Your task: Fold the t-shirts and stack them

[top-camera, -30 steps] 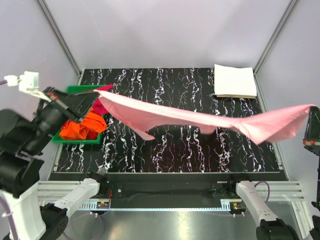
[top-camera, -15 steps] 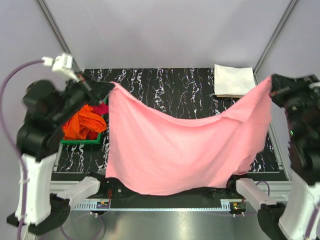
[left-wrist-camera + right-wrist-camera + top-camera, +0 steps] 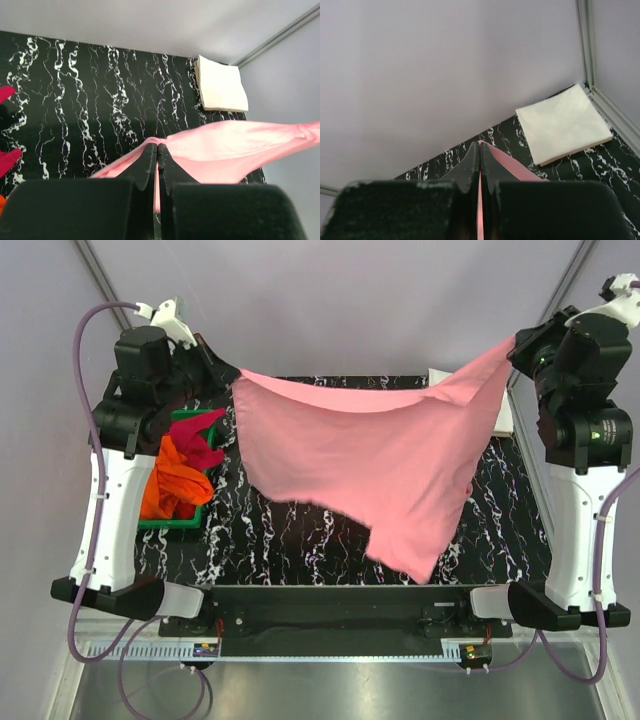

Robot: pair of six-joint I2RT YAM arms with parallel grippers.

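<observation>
The light pink t-shirt [image 3: 370, 460] hangs spread in the air between both raised arms, above the black marbled table [image 3: 300, 540]. My left gripper [image 3: 233, 375] is shut on its left corner; the pink cloth shows pinched between the jaws in the left wrist view [image 3: 220, 145]. My right gripper [image 3: 512, 340] is shut on its right corner, the cloth [image 3: 507, 165] pinched between the jaws. The shirt's lower edge droops to a point at the front right. The folded white t-shirt [image 3: 503, 415] lies at the far right corner, mostly hidden behind the pink one; it also shows in both wrist views [image 3: 220, 90] [image 3: 562, 125].
A green tray [image 3: 170, 525] at the left table edge holds the crumpled orange t-shirt [image 3: 175, 485] and the magenta-red t-shirt [image 3: 200, 440]. Grey walls and metal frame posts enclose the table at back and sides.
Both arms have come down and swung toward the back, drawing the pink t-shirt off the front edge. The shirt now hangs lower and farther back.
</observation>
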